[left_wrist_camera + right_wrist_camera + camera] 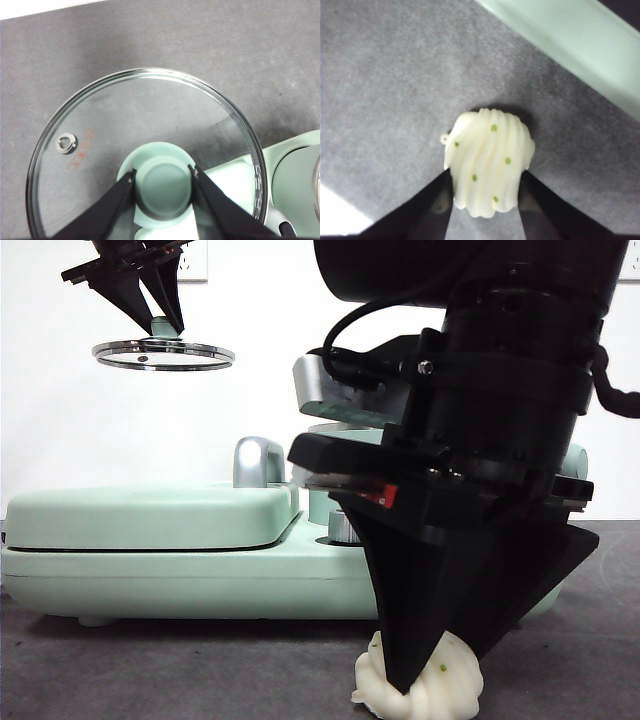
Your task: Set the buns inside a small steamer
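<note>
Down at six o'clock, the ridged, green-specked bun (487, 162) sits clamped in the right gripper (485, 187); the left gripper (164, 182) pinches the raised glass lid (145, 150) by its knob.

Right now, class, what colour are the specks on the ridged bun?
Green, on the cream-white ridged bun; clearest in the right wrist view.

A plain white wall (70, 430) is seen behind a dark grey table (180, 670).
A pale wall plate (195, 260) is mounted high up; the surface is evenly lit.
</note>
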{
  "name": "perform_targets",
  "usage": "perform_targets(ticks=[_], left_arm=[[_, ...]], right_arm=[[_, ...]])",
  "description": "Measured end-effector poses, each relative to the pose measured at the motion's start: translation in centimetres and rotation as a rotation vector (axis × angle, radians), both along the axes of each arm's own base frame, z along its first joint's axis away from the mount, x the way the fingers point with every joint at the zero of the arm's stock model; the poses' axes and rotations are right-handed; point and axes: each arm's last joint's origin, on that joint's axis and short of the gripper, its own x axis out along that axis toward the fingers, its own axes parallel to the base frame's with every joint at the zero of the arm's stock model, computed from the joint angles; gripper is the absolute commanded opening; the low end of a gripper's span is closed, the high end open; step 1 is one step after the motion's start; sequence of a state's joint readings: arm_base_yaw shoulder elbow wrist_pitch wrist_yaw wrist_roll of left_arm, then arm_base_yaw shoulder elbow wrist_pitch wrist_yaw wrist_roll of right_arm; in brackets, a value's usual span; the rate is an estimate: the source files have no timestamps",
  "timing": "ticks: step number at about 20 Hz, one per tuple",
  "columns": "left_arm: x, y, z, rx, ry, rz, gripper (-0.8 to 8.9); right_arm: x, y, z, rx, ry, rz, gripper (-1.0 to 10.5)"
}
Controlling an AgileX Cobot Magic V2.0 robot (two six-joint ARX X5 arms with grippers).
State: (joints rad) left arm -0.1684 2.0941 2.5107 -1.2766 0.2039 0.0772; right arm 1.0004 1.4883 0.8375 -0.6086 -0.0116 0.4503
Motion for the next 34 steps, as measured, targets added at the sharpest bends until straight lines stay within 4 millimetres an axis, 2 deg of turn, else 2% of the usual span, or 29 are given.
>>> perform_targets(ticks=[3, 7, 12, 15, 18, 22, 31, 34], left_arm=[[0.0, 0.0, 0.0, 0.000, 0.000, 0.000, 0.51], [0.0, 0.0, 0.0, 0.000, 0.000, 0.000, 0.51], [0.0, 0.0, 0.0, 0.000, 0.000, 0.000, 0.51], [0.0, 0.0, 0.0, 0.000, 0.000, 0.000, 0.51], [0.0, 0.0, 0.0, -0.002, 0.001, 0.001, 0.51], [0.0, 0.0, 0.0, -0.002, 0.001, 0.002, 0.51], [0.0, 0.0, 0.0, -0.002, 0.001, 0.002, 0.51], [0.0, 0.0, 0.0, -0.002, 0.001, 0.002, 0.51]], right_arm=[[0.5, 0.3, 1.7, -0.011, 0.028, -0.007, 1.8], [2.3, 0.6, 7.8, -0.014, 0.021, -0.026, 1.8], [6.5, -2.1, 16.2, 0.055, -0.096, -0.084, 1.8], [10.0, -3.8, 18.8, 0.063, -0.154, -0.138, 1.8], [14.2, -4.5, 18.7, 0.024, -0.158, -0.173, 1.8], [17.7, -4.4, 16.1, -0.034, -0.110, -0.167, 1.8], [20.4, -3.3, 11.9, -0.089, -0.048, -0.143, 1.8], [20.6, -3.2, 11.4, -0.098, -0.040, -0.143, 1.8]])
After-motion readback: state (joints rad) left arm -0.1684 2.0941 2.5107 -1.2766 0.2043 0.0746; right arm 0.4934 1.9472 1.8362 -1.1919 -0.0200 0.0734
